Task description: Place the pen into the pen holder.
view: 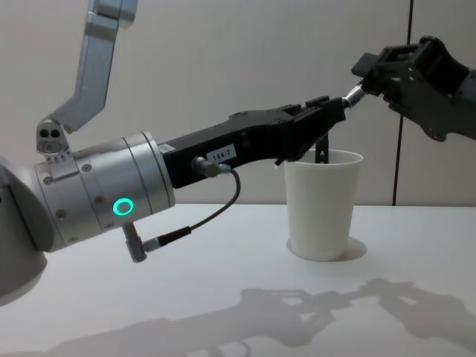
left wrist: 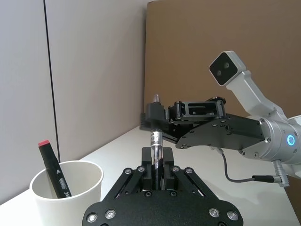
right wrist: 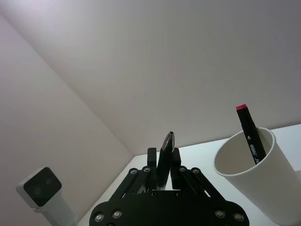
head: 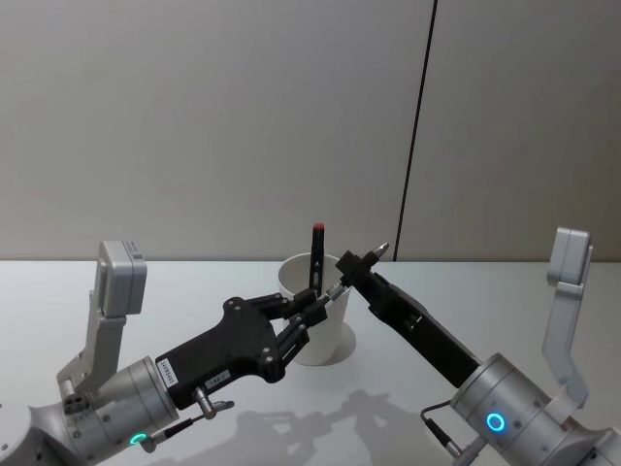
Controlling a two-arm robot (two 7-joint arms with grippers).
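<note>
Both my arms meet above the white cup (head: 320, 325), which stands on the table (head: 116, 282) near the middle, toward the far side.

A red-capped marker (head: 316, 254) already leans inside the cup, cap up above the rim.

A second pen (left wrist: 155, 153), dark with a silver band, is in the air just over the cup's near rim. It spans between my two grippers.

Left gripper (left wrist: 155, 162): fingers closed on the pen's barrel, seen clearly from the left wrist.

Right gripper (right wrist: 165, 162): fingers pressed on a dark pen end whose tip sticks out past them. From the head view this reads as the same pen, held at its other end, though I can't be fully sure the two ends join.

Status, my judgement: one marker is stowed; this pen is lifted and near the cup but not in it. It looks like a hand-over point between arms. Remaining: one gripper lets go, the other tips the pen upright over the opening, lowers it in and releases.
</note>
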